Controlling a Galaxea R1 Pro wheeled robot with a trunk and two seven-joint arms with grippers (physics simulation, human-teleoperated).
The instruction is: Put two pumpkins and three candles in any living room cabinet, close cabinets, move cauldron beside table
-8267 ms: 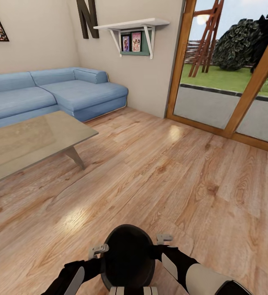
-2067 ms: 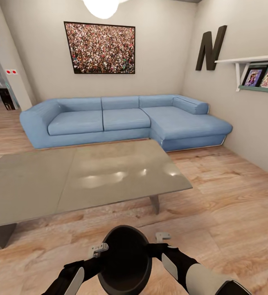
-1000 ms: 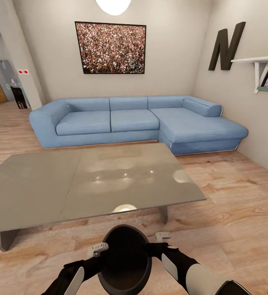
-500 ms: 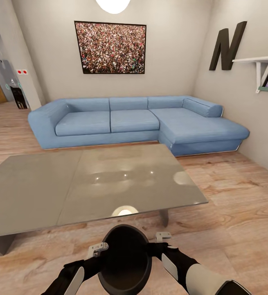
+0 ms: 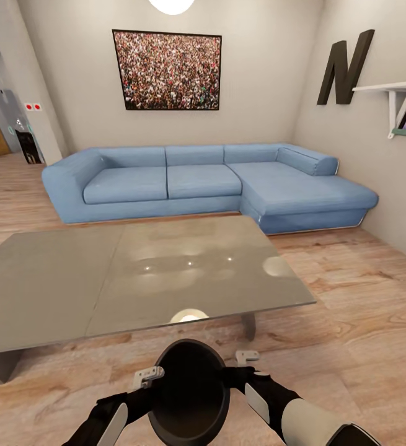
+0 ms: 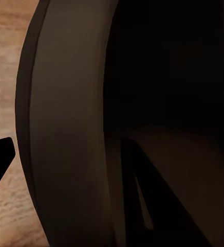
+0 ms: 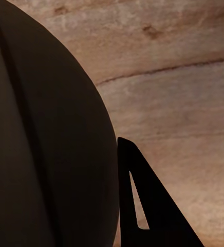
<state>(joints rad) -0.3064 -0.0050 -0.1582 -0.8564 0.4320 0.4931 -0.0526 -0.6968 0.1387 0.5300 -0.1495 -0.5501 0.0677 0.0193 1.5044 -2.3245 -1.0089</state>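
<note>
Holding the round-bellied matte black cauldron (image 5: 190,391) between the left arm (image 5: 106,418) and the right arm (image 5: 277,402), mouth up, on the side of the large low glossy grey table (image 5: 134,272) away from the blue L-shaped sofa (image 5: 196,183), near the table's long edge but apart from it. Gripped from two opposite sides, probably to keep so wide a pot level and to stop it swinging while being carried. Kept low over the light wood plank floor (image 5: 351,322), likely for an easy set-down beside that surface, the step apparently in hand. Left jaws straddling the pot's rim in the left wrist view, one finger tip outside the wall and one finger inside the dark bowl, so judged pinching the rim. Right jaws harder to read: one finger seen just beside the outer belly in the right wrist view, the other hidden behind the pot, so cannot tell whether clamped or spread. Cannot make out the pot's underside or whether it touches the floor. Table's left end cut off by the head view's edge.
</note>
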